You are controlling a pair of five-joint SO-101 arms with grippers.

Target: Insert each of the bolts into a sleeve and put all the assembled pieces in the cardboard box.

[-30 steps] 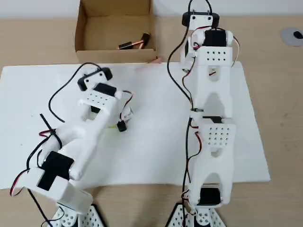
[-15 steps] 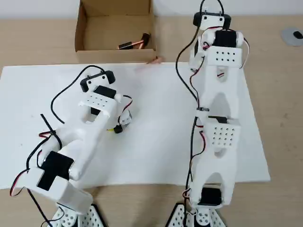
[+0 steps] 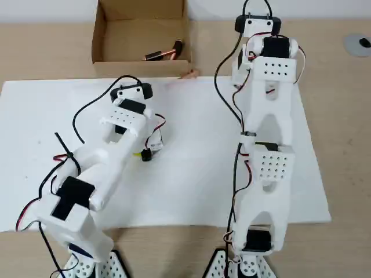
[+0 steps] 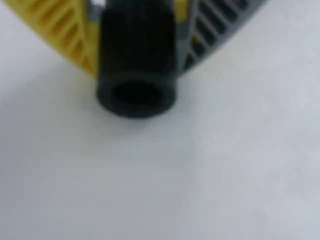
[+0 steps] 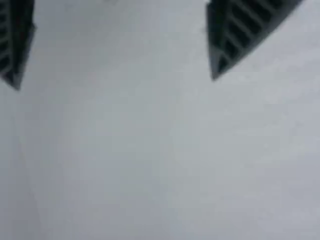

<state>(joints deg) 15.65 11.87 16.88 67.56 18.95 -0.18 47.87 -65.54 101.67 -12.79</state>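
Sleeve (image 4: pixel 137 57) sits clamped in left pincer (image 4: pixel 138 71); right pincer (image 5: pixel 115 82) gapes wide above white sheet (image 5: pixel 150 160).

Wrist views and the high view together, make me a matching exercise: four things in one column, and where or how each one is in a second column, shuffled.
Things:
1. black sleeve
2. right gripper
3. copper and black piece
4. loose copper piece

Places or states:
A. inside the cardboard box
B. held by the left gripper
C. open over the white sheet
D. on the table, just outside the box's near corner

Pairs: 1-B, 2-C, 3-A, 4-D
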